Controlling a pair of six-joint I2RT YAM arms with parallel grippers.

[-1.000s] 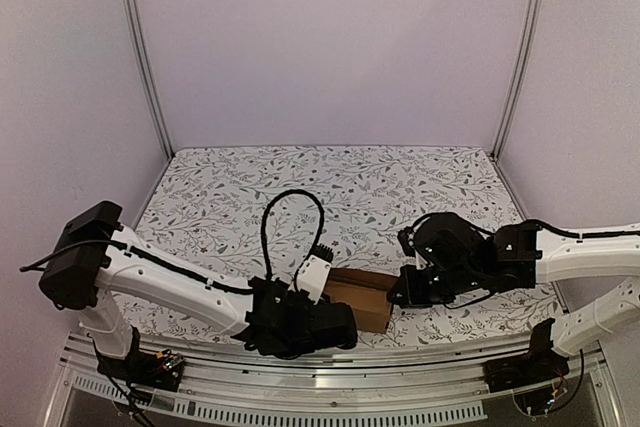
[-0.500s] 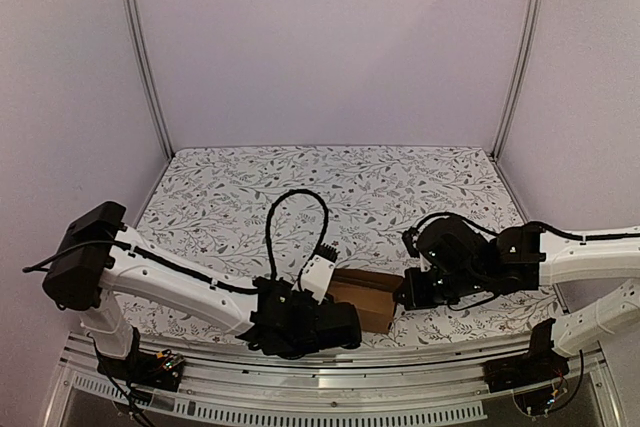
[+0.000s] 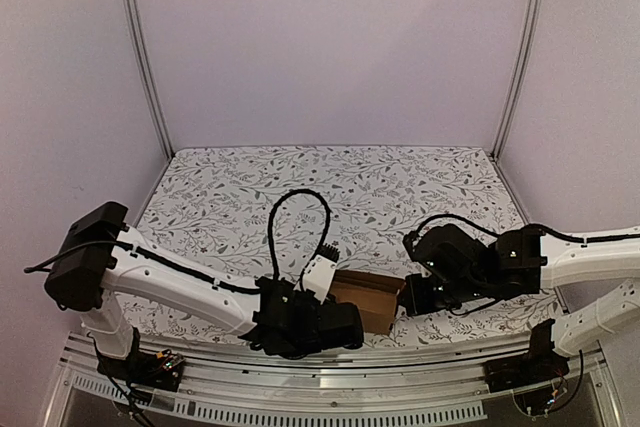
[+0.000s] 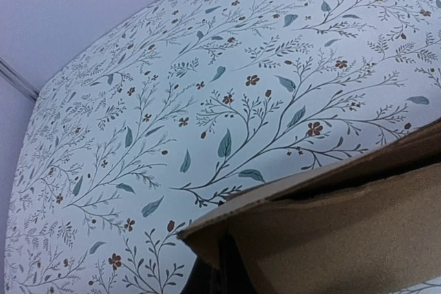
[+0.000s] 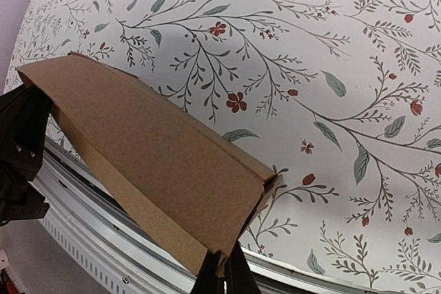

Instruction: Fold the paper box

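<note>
Just beyond the middle of the ribbed aluminium rail (image 3: 330, 392) at the table's near edge: a plain brown cardboard paper box (image 3: 362, 302), partly folded into a long, low carton and lying roughly parallel to that rail. Unmarked on every visible face. Open at the end seen by the left wrist camera, with a thin flap (image 4: 331, 191) jutting over a hollow interior.

Beyond the rail and left of its middle: the black left gripper (image 3: 335, 315), pressed against the carton's left end. Seen from its own wrist, dark fingers (image 4: 215, 270) drawn together under the flap's corner, apparently pinching the cardboard edge.

Beyond the rail and right of its middle: the black right gripper (image 3: 405, 297), at the carton's right end. Seen from its own wrist, fingers (image 5: 220, 275) closed tight on the bottom corner of the box (image 5: 151, 163), with no gap between them.

Farther from the rail, spreading to the back wall: a white tablecloth printed with grey leaves and small red flowers (image 3: 330, 182). Resting on that cloth or held just off it: cannot tell.
</note>
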